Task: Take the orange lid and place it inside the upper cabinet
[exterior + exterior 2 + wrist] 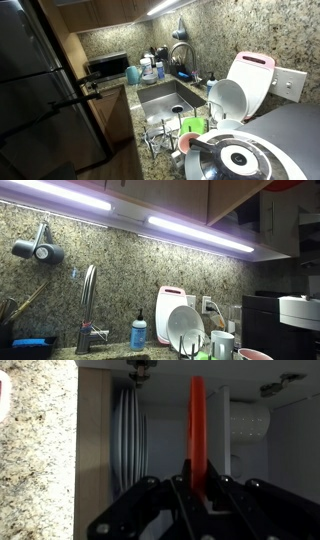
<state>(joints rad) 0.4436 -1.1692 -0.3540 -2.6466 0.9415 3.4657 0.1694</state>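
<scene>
In the wrist view the orange lid (pixel 197 420) stands upright and edge-on, a thin red-orange strip rising from between my black fingers. My gripper (pixel 197 478) is shut on its lower edge. Straight ahead is the open inside of the upper cabinet (pixel 93 440), seen past its brown wooden side wall. The brown cabinet fronts show along the top in both exterior views (pixel 170 192) (pixel 100 12). A reddish patch (pixel 287 184) at the top right edge may be the lid. My gripper does not show clearly in either exterior view.
Grey plates (pixel 128 440) lie stacked flat inside the cabinet, left of the lid; a white ribbed container (pixel 250 425) sits to the right. Speckled granite wall (pixel 35 440) is at the left. Below are the sink (pixel 165 98), green cup (pixel 193 126), faucet (pixel 88 300) and dark refrigerator (pixel 35 70).
</scene>
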